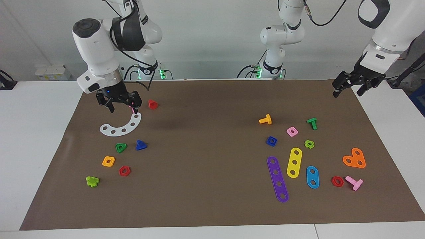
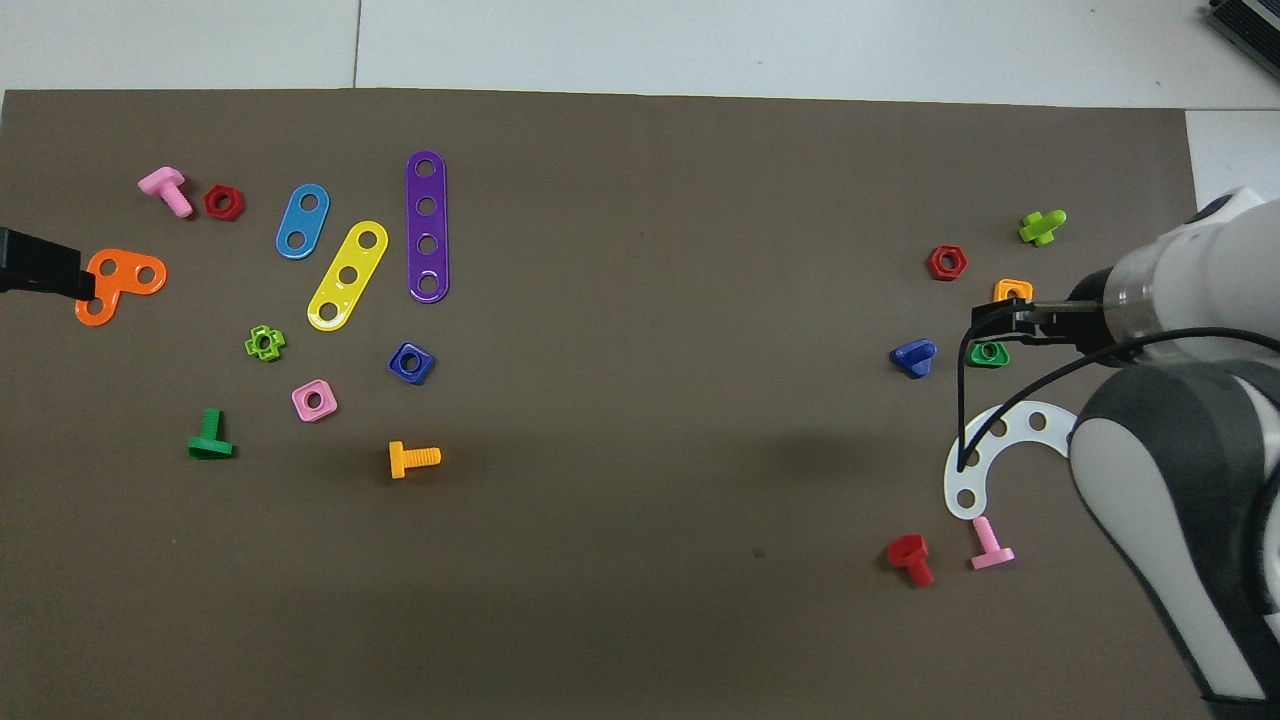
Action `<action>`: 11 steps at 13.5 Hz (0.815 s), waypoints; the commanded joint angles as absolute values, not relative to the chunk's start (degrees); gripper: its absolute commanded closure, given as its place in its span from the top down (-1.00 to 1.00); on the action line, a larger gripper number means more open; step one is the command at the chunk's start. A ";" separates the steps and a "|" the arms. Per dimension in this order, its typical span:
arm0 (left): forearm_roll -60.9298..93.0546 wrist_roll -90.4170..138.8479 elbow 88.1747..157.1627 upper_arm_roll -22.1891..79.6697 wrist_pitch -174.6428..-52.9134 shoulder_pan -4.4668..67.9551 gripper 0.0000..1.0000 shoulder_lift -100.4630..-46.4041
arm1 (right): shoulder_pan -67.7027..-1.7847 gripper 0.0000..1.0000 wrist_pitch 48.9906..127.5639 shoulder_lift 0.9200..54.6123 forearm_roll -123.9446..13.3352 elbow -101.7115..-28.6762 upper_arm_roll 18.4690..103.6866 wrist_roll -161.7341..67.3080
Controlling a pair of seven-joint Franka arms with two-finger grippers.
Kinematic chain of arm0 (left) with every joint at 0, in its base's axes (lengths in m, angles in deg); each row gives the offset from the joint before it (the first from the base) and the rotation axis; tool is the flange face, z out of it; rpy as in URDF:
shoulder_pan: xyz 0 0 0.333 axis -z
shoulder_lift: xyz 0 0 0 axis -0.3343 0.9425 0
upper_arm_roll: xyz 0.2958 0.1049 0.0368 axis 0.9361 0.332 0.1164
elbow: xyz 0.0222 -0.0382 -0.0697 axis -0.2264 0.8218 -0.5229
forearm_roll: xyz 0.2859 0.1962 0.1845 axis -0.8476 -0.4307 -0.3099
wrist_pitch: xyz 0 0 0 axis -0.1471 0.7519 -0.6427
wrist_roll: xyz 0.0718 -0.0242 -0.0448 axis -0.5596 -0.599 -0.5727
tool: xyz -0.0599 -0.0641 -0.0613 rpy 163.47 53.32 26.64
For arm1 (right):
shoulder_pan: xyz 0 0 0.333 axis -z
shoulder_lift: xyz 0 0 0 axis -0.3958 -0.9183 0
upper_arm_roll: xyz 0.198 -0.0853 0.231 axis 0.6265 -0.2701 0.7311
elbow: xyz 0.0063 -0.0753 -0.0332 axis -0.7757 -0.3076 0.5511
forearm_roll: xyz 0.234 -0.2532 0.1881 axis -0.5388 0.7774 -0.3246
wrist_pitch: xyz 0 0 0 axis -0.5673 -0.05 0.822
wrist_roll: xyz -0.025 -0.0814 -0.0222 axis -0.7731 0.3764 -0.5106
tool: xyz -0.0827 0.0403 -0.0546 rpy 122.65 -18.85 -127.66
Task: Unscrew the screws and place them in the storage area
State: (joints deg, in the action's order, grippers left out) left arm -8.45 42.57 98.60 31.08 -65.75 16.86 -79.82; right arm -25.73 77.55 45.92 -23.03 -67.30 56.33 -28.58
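The blue screw [image 1: 140, 145] [image 2: 914, 357] with its triangular head lies free on the brown paper mat [image 1: 206, 166] toward the right arm's end, beside a green triangular nut [image 1: 121, 147]. This plain stretch of mat serves as the storage area. My right gripper [image 1: 122, 105] [image 2: 997, 325] hangs open and empty, well above the mat around the white curved strip [image 1: 121, 127] and the green nut. My left gripper [image 1: 348, 92] waits open and empty over the mat's corner at the left arm's end; only its tip [image 2: 45, 275] shows in the overhead view.
Near the blue screw lie an orange nut [image 1: 108, 161], a red hex nut [image 1: 124, 171], a lime screw [image 1: 92, 181], a red screw [image 1: 152, 104] and a pink screw [image 2: 990, 545]. Coloured strips [image 1: 278, 179], an orange heart plate [image 1: 354, 158], nuts and screws lie at the left arm's end.
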 commanded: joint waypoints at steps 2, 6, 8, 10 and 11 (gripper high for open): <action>-9.60 42.38 100.66 30.98 -66.54 16.80 1.00 -81.56 | -25.60 0.99 68.35 44.17 -22.52 -57.01 57.04 -29.46; -9.60 42.38 100.66 30.98 -66.54 16.80 1.00 -81.56 | -25.60 0.99 64.21 44.16 -22.78 -51.28 57.13 -30.33; -9.60 42.38 100.66 30.98 -66.54 16.80 1.00 -81.56 | -25.43 0.99 63.14 44.07 -23.04 -49.95 57.13 -30.34; -9.60 42.38 100.66 30.98 -66.54 16.80 1.00 -81.56 | -25.52 0.99 62.44 44.07 -23.05 -49.42 57.13 -30.34; -9.60 42.38 100.66 30.98 -66.54 16.80 1.00 -81.56 | -25.17 1.00 61.65 44.07 -23.31 -49.33 57.13 -30.34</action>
